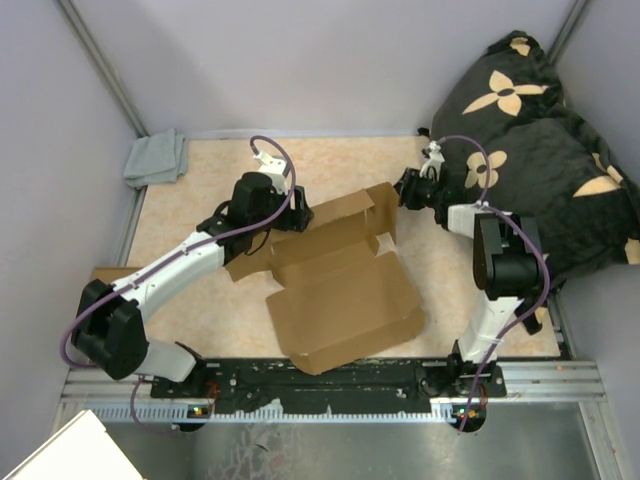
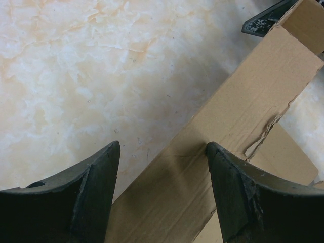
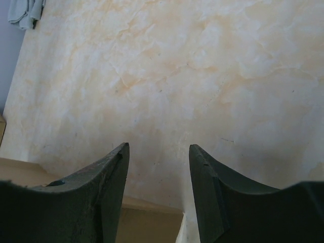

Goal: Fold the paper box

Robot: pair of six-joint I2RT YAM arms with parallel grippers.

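The paper box point(image 1: 340, 290) is plain brown cardboard lying half-formed mid-table, its base toward the arms and a long rear panel raised behind it. My left gripper point(image 1: 298, 212) hovers at that panel's left end. In the left wrist view its jaws point(image 2: 162, 145) stand wide apart, with the cardboard strip point(image 2: 253, 101) running diagonally between them and the right fingertip point(image 2: 215, 152) against the strip. My right gripper point(image 1: 403, 190) is open at the panel's right end. In the right wrist view point(image 3: 159, 146) only table shows between its fingers, with a cardboard edge point(image 3: 147, 223) low down.
A grey cloth point(image 1: 157, 158) lies in the far left corner. A black cushion with tan flowers point(image 1: 540, 130) fills the right side behind the right arm. A small brown cardboard piece point(image 1: 108, 272) sits at the table's left edge. Grey walls enclose the table.
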